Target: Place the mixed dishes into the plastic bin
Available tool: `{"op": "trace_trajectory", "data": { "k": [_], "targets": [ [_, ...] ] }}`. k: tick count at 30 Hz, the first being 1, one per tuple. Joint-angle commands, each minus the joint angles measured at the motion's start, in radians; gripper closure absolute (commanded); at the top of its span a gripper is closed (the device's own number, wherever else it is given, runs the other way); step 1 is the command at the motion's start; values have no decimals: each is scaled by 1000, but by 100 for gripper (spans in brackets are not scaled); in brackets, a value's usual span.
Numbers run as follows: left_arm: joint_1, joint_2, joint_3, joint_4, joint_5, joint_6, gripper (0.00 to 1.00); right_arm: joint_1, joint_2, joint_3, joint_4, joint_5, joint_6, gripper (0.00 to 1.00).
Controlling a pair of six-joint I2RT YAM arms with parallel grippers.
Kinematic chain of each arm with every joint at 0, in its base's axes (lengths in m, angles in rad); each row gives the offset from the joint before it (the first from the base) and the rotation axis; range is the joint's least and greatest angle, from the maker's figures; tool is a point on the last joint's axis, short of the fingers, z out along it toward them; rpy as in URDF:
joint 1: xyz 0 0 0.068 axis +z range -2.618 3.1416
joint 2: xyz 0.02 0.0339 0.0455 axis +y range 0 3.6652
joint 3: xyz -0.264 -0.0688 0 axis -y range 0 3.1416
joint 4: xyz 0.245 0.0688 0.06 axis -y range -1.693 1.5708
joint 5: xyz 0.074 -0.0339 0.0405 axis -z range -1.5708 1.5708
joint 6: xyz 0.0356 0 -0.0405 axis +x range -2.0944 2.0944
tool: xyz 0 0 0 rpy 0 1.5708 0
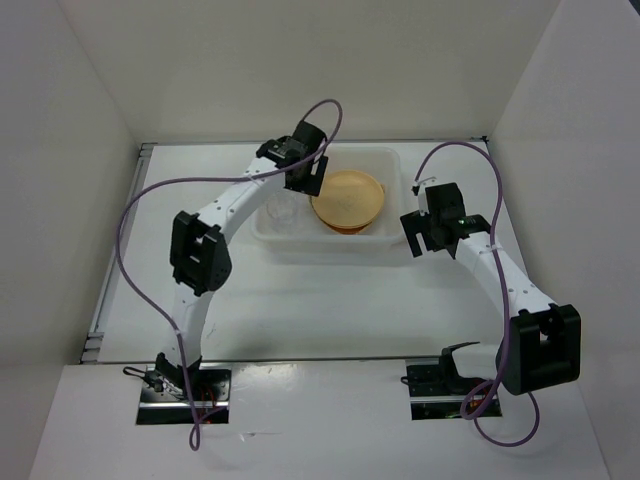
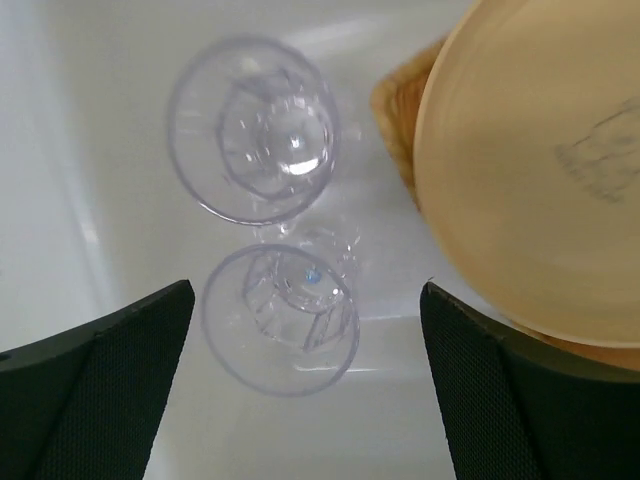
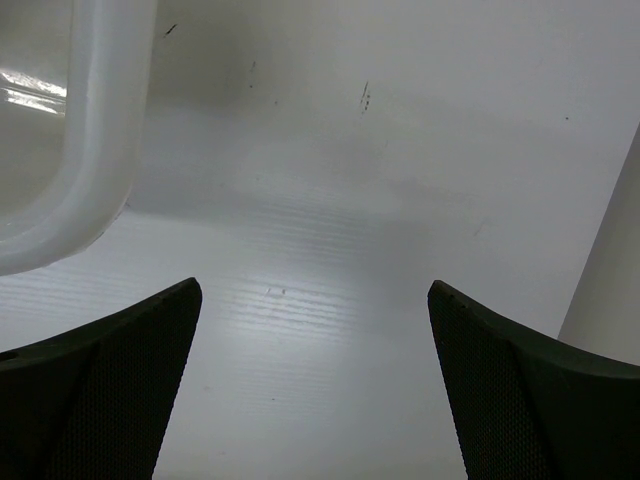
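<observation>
On white table (image 1: 330,310), hovering with left gripper (image 1: 303,182), jaws apart, over plastic bin (image 1: 320,240) already holding clear cups (image 2: 252,130), yellow plate (image 2: 540,170) and basket tray (image 2: 395,110), idling with right gripper (image 3: 315,390), jaws apart too, beside it; seemingly finishing, next only retreating cleanly upward.

Bright, even overhead light; wrist views slightly soft.
</observation>
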Motion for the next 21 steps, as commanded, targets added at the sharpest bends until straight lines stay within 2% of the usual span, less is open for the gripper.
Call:
{"op": "trace_trajectory", "data": {
  "k": [1,3,4,6,10,11,12,13,15,16,17,21],
  "targets": [
    [-25,-278,34,166,-88,7,0,8,-24,-1,24,25,7,2],
    [-16,-438,-98,274,-27,52,0,8,-24,-1,24,25,7,2],
    [-16,-487,-228,331,-10,70,0,8,-33,-1,24,25,7,2],
    [0,-620,-350,342,-9,81,0,8,-33,-1,24,25,7,2],
    [49,-871,-707,373,-58,25,0,8,-54,-1,33,25,7,2],
    [49,-990,-778,393,-59,15,0,-3,-54,-1,33,25,7,2],
    [65,-1052,-917,454,-59,15,0,-3,-65,-1,33,25,7,2],
    [76,-1184,-986,495,-59,15,0,-3,-65,-1,33,34,7,2],
    [76,-1310,-1150,610,-103,1,0,-3,-76,-1,33,34,7,2],
    [85,-1406,-1182,633,-120,1,0,-3,-76,-1,33,34,7,2],
    [86,-1435,-1197,634,-138,1,0,-3,-76,-1,33,34,7,2],
    [104,-1417,-1187,574,-189,47,0,-3,-85,-1,33,34,7,2]
  ]
}}
